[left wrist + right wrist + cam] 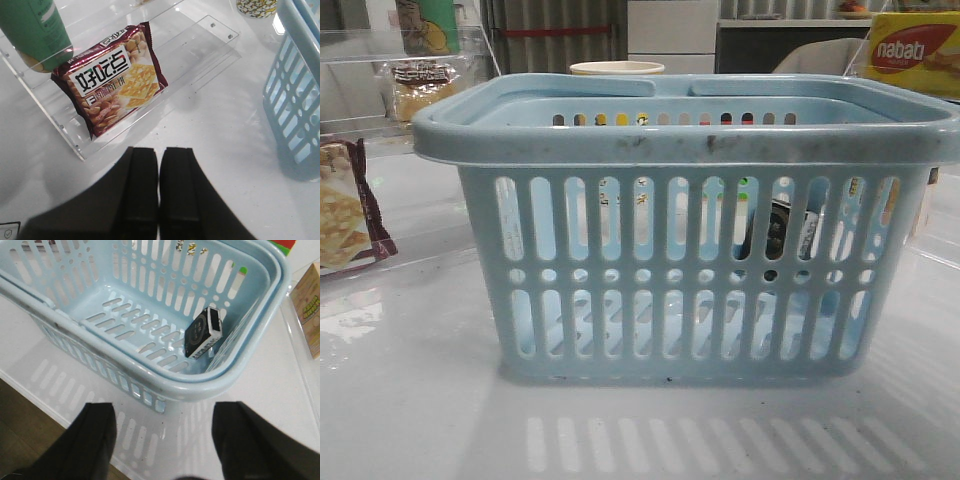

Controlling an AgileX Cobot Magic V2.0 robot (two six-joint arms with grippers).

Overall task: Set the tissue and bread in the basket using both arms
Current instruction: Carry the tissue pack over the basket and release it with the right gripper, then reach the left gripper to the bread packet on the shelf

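Right wrist view: tissue (pixel 202 333) already lies inside the basket (pixel 150 370), leaning in a corner against the slotted wall, so that half of the job looks done. Right gripper (pixel 165 440) hangs over the table just outside the basket's near rim w/ fingers spread wide & nothing between them; probably parked there because its item is delivered.

Front view confirms: dark pack shows through the slots on the basket's right side. Bread (pixel 420 88) is well apart from the basket, at the back left, standing in a clear acrylic rack (pixel 380 50). That puts it on the left arm's side, which fits a two-arm split.

Left wrist view: left gripper (pixel 159 195) has fingers pressed together, nothing held. It faces a maroon cracker packet (pixel 112 80) propped in a clear tray (pixel 200 55), beside a green bottle (pixel 35 30). That's not the target. Bread isn't visible in this view, so I judge the left arm has to re-aim toward the back rack & open up before any grab. Risk: cracker pack is the closer, lookalike item, so a wrong pick is possible.
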